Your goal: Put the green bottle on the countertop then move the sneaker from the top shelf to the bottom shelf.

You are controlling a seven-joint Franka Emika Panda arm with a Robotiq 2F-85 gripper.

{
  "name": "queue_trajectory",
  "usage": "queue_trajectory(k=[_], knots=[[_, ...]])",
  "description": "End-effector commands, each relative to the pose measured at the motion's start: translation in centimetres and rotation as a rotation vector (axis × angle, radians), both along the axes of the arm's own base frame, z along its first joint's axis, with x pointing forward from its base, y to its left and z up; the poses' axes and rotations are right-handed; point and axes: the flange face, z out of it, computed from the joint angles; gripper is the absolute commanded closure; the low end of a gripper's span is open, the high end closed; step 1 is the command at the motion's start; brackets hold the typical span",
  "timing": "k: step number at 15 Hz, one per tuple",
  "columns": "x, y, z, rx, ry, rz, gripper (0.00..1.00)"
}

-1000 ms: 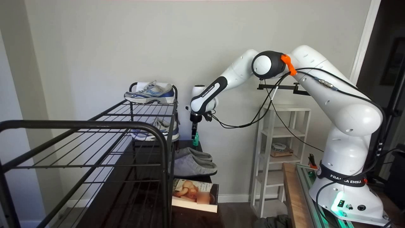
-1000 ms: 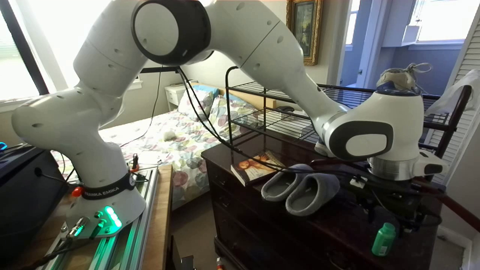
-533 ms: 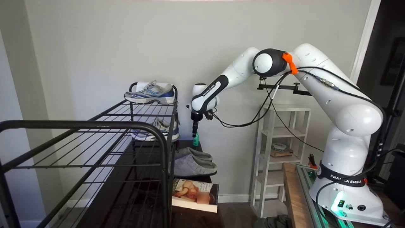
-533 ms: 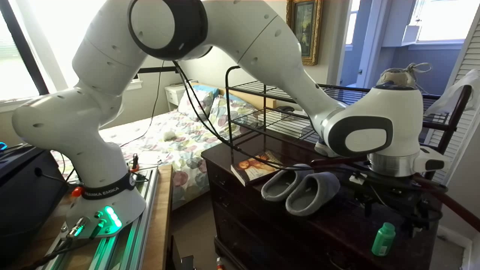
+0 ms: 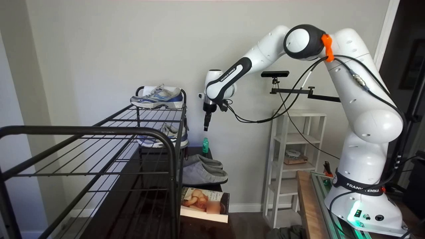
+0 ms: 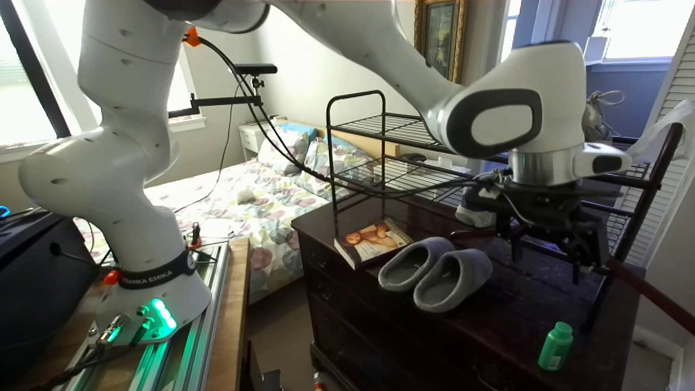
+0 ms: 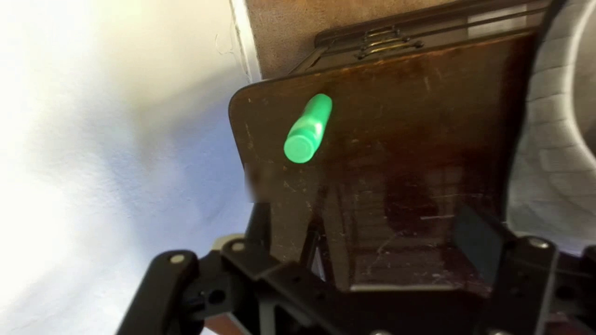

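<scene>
The green bottle (image 6: 556, 346) stands upright on the dark wooden countertop (image 6: 521, 326), near its end. In the wrist view the bottle (image 7: 309, 126) lies beyond the fingertips, apart from them. My gripper (image 7: 368, 228) is open, with only bare wood seen between its fingers. An exterior view places the gripper (image 5: 206, 128) just above the bottle (image 5: 206, 145), with a gap between. The grey-and-white sneaker (image 5: 159, 97) rests at the far end of the top shelf (image 5: 149, 120); in an exterior view the wrist partly hides the sneaker (image 6: 594, 117). Below is the bottom shelf (image 6: 361, 175).
Another sneaker (image 5: 166, 132) sits under the top one, at the lower tier. Grey slippers (image 6: 434, 271) and a book (image 6: 373, 241) lie on the countertop. The black rack (image 6: 332, 157) runs along its back. A white shelving unit (image 5: 280, 159) stands by the wall.
My gripper has risen from beside the bottle to above it, and the arm has lifted and drawn back. The bottle has stayed standing in the same place.
</scene>
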Motion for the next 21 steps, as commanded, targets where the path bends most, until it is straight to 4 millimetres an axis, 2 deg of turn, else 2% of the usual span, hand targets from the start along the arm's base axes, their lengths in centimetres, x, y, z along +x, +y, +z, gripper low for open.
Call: queue_trajectory(k=[1, 3, 5, 7, 9, 12, 13, 19, 20, 21], knots=[[-5.3, 2.4, 6.4, 0.064, 0.111, -0.019, 0.0], [-7.8, 3.1, 10.1, 0.033, 0.171, -0.048, 0.0], [-9.9, 3.7, 13.5, -0.073, 0.161, -0.019, 0.0], [-10.6, 4.2, 15.6, -0.176, 0.071, 0.029, 0.0], [-9.9, 4.0, 16.3, -0.266, 0.007, 0.07, 0.0], [-6.9, 3.6, 17.2, -0.396, -0.031, 0.164, 0.0], [-8.5, 3.6, 17.3, -0.328, -0.02, 0.131, 0.0], [-7.4, 3.6, 17.0, -0.367, -0.022, 0.164, 0.0], [-6.9, 3.2, 17.8, -0.394, -0.069, 0.161, 0.0], [-5.3, 3.2, 19.8, -0.423, -0.165, 0.203, 0.0]])
